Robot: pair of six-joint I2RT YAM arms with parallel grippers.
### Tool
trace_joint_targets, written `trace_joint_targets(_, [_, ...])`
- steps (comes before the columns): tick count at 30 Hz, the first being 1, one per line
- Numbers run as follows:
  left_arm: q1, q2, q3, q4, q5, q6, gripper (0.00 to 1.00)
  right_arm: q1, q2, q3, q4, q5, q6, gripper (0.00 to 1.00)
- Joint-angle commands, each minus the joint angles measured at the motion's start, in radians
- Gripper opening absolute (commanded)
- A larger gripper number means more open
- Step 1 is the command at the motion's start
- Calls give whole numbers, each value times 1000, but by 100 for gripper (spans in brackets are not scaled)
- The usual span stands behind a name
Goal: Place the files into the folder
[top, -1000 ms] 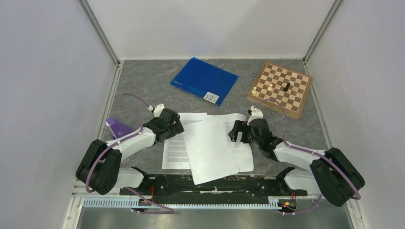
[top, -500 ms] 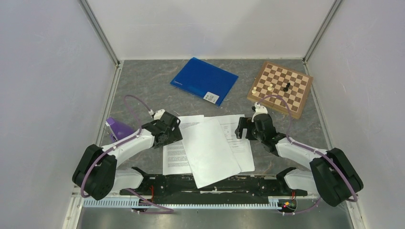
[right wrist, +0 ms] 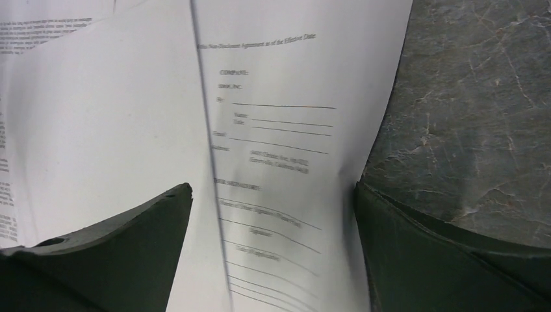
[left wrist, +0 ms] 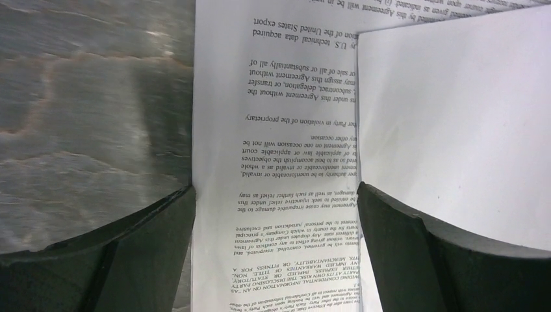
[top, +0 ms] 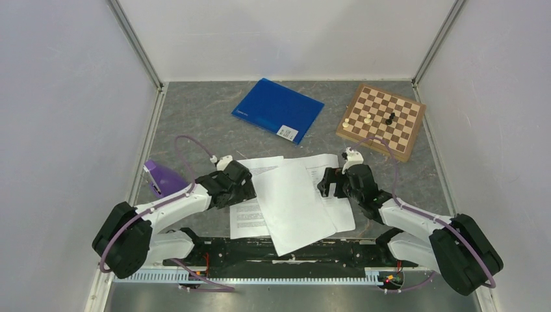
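Note:
The files [top: 295, 201] are a few loose white sheets, fanned out at the near middle of the table. The top sheet is blank and the ones under it are printed. The blue folder [top: 277, 109] with its white label lies shut at the far middle, apart from the sheets. My left gripper [top: 247, 185] is open and low over the stack's left edge. In the left wrist view [left wrist: 274, 190] a printed sheet [left wrist: 279, 130] lies between its fingers. My right gripper [top: 327, 183] is open over the stack's right edge. In the right wrist view [right wrist: 271, 188] a printed sheet [right wrist: 286, 130] lies between its fingers.
A brown chessboard [top: 382, 120] with a few pieces stands at the far right. A purple object [top: 161, 177] lies by the left wall, just behind my left arm. Bare grey table [top: 208, 123] runs between the sheets and the folder.
My left gripper has moved right and nearer, onto the stack's left edge, and the sheets have shifted a little to the right. My right gripper shifted slightly at the stack's right edge.

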Motion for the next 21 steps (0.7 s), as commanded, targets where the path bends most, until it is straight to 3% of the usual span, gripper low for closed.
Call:
trace_joint_targets(1, [-96, 67, -21, 90, 112, -190, 100, 13, 63, -49, -180, -9, 63, 98])
trace_joint_targets(7, [-147, 176, 94, 138, 129, -203, 100, -45, 124, 22, -197, 49, 11, 99])
trace_joint_targets(12, [-137, 160, 161, -18, -18, -94, 100, -116, 102, 7, -221, 29, -25, 99])
trace_joint_targets(21, [-123, 108, 193, -175, -180, 87, 94, -119, 33, -58, -208, -82, 10, 99])
